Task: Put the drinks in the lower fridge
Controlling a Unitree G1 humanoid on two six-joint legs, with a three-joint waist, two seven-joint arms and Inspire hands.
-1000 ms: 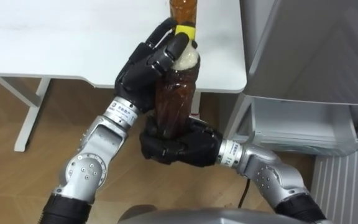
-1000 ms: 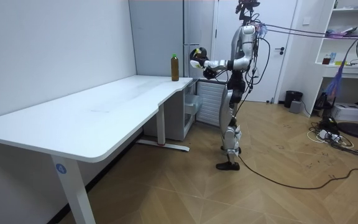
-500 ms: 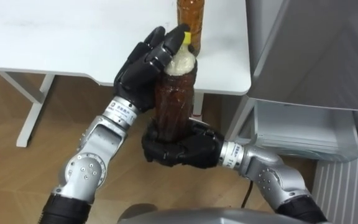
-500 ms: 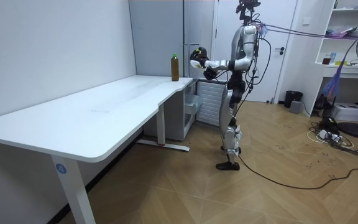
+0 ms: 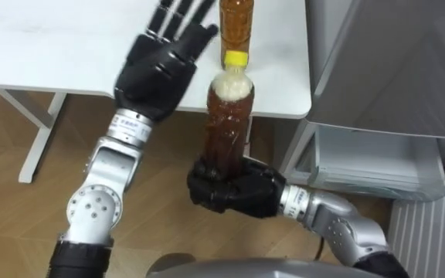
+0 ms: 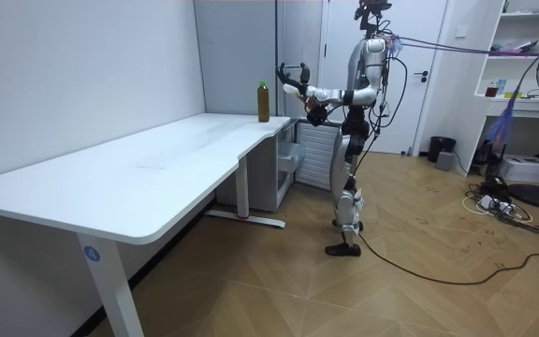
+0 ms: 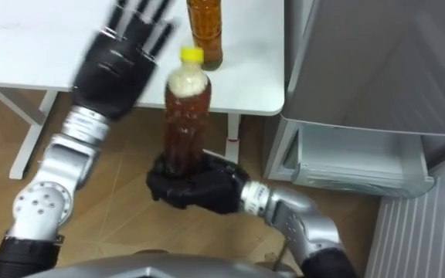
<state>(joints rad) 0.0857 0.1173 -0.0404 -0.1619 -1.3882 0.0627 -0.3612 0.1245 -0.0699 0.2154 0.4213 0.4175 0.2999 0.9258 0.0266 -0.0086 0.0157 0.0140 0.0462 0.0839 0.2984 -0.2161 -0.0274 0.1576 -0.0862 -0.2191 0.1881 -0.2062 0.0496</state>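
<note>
The right robot hand (image 5: 230,189) is nearest, low in the eye views over the wooden floor (image 5: 22,224). Its fingers are curled round the bottom of a clear plastic bottle of dark brown drink with a yellow cap (image 5: 229,123). The bottle stands upright in that grip, with pale froth under its cap, just off the table's near edge and not touching it.

The left robot hand (image 5: 157,66) is raised to the left of the bottle and apart from it. Its fingers are straight and spread, holding nothing, and they reach over the near edge of the white rectangular table (image 5: 68,46).

Further off, a second bottle of amber drink (image 5: 236,27) stands upright on the table close to its right edge, behind the held bottle's cap.

To the right of the table is the tall grey fridge (image 5: 392,62). A pale grey lower compartment (image 5: 377,158) juts out beneath its upper door.

In the room view the robot stands upright at the table's far end, before the fridge, both arms held forward.
</note>
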